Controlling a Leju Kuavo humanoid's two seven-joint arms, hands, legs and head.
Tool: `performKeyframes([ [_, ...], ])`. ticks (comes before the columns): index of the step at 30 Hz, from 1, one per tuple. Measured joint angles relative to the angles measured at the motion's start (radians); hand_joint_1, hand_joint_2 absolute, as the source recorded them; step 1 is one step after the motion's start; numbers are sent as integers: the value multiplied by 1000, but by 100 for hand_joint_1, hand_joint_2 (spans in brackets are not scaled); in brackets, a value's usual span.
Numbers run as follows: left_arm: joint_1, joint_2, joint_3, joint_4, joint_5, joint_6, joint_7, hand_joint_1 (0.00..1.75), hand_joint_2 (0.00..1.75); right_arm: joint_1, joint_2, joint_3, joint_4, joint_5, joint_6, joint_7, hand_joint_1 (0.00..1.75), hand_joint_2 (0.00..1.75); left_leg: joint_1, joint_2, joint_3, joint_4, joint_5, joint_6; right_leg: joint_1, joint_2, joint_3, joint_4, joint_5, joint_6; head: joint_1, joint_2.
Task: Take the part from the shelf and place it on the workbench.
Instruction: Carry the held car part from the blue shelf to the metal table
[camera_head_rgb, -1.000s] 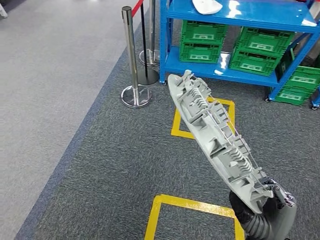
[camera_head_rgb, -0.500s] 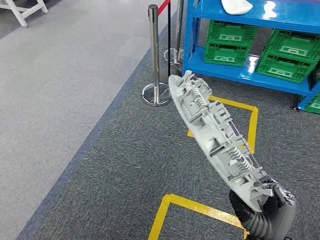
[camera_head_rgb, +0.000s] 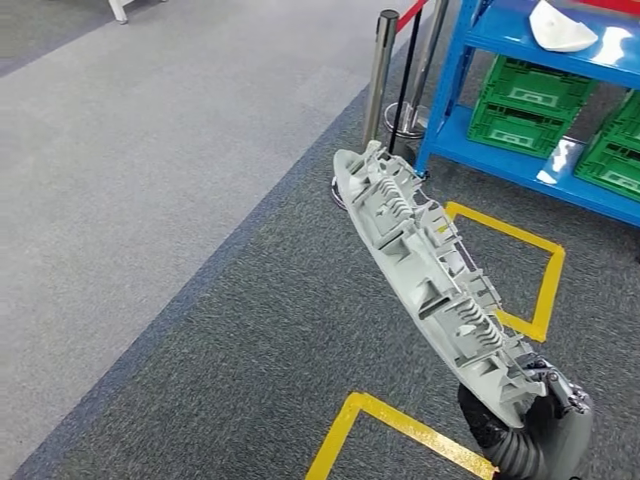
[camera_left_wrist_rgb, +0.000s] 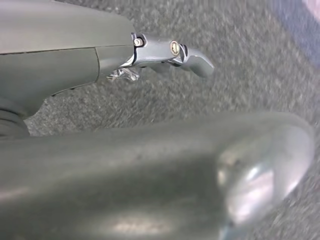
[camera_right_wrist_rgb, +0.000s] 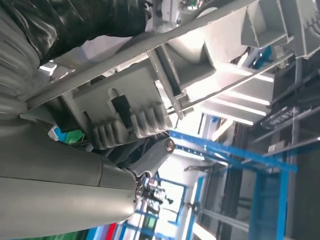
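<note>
A long grey plastic part (camera_head_rgb: 423, 270), ribbed and full of clips on the side facing me, slants up and to the left above the dark carpet. My right hand (camera_head_rgb: 540, 425) grips its lower end at the bottom right of the head view. In the right wrist view the part (camera_right_wrist_rgb: 128, 107) lies across the hand (camera_right_wrist_rgb: 56, 190), whose thumb and fingers close around it. My left hand (camera_left_wrist_rgb: 151, 165) hangs over the carpet and holds nothing, its fingers stretched out and apart.
A blue shelf (camera_head_rgb: 528, 165) with green crates (camera_head_rgb: 521, 110) stands at the back right, and a white part (camera_head_rgb: 560, 28) lies on its upper level. Chrome stanchions (camera_head_rgb: 377, 75) stand beside it. Yellow tape squares (camera_head_rgb: 543, 290) mark the carpet. Paler floor (camera_head_rgb: 113, 180) lies to the left.
The whole view has swung left, so the shelf, stanchions and tape squares have slid right. The part stays in my right hand at the same slant.
</note>
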Motion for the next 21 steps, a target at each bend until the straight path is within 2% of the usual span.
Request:
performKeyframes([
  [1,0,0,-1,0,1,2,0,0,0,1,0,0,0,1,0,0,175,175,-1,-10,0,0,0,0,0,4,-26,48,-11,1,1,0],
  [2,0,0,-2,0,0,5,0,0,0,1,0,0,1,2,-1,0,175,175,-1,-21,0,1,0,1,0,6,-35,59,0,1,1,0],
  [3,0,0,-5,1,-1,11,0,0,0,1,-1,0,1,3,-1,0,175,175,-1,-33,0,3,0,0,0,8,-25,29,29,0,1,0],
  [4,0,0,-8,1,-4,17,0,0,0,0,-1,0,1,6,-2,0,175,175,-1,-45,1,5,-1,-1,-1,14,2,-34,71,-1,1,0],
  [6,-2,1,-14,5,-14,33,3,0,0,-3,-2,0,1,12,-3,0,175,175,0,-66,-3,14,-3,-7,-5,55,61,-164,123,-3,2,0],
  [7,-4,2,-16,7,-23,42,7,0,0,-4,-3,0,0,14,-4,0,175,175,0,-75,-9,18,-4,-12,-7,74,78,-200,131,-4,2,0],
  [8,-4,2,-18,10,-35,51,15,0,0,-5,-4,0,-1,16,-4,0,175,175,1,-84,-15,21,-2,-17,-7,87,84,-213,127,-7,3,0],
  [10,-1,5,-24,16,-65,74,44,0,0,-6,-5,0,-2,18,-4,0,175,175,5,-101,-25,24,2,-29,-5,74,86,-216,130,-16,3,0],
  [11,1,7,-29,19,-83,88,67,0,0,-8,-5,-1,-2,18,-2,0,175,175,5,-93,-29,29,-1,-35,-6,63,88,-218,133,-22,3,0],
  [12,2,8,-35,22,-102,106,96,0,0,-9,-6,-2,-2,19,1,0,175,175,4,-74,-39,49,-14,-41,-7,51,90,-222,134,-28,-1,0],
  [14,2,9,-48,27,-131,133,147,0,0,-11,-5,-4,-2,20,9,0,175,175,4,-24,-86,151,-70,-51,-8,24,94,-225,134,-37,-8,0],
  [16,2,9,-59,32,-144,144,169,0,0,-12,-5,-6,-2,21,12,0,175,175,8,-6,-148,281,-122,-58,-5,-4,94,-224,131,-41,-11,0],
  [17,3,10,-64,34,-146,146,172,0,0,-13,-5,-8,-2,21,12,0,175,175,9,-4,-161,311,-126,-59,-5,-16,95,-224,129,-41,-11,0],
  [18,4,10,-67,36,-147,147,173,0,0,-13,-5,-8,-2,21,12,0,175,175,10,-3,-156,301,-111,-58,-4,-28,96,-224,128,-41,-11,0],
  [19,5,12,-70,37,-148,147,175,0,0,-14,-5,-9,-2,21,13,0,175,175,10,1,-129,250,-79,-55,-4,-38,99,-224,126,-40,-11,0],
  [21,5,15,-75,39,-159,157,194,0,0,-17,-5,-10,-2,22,17,0,175,175,2,34,-55,106,-21,-42,0,-57,105,-224,121,-34,-11,0],
])
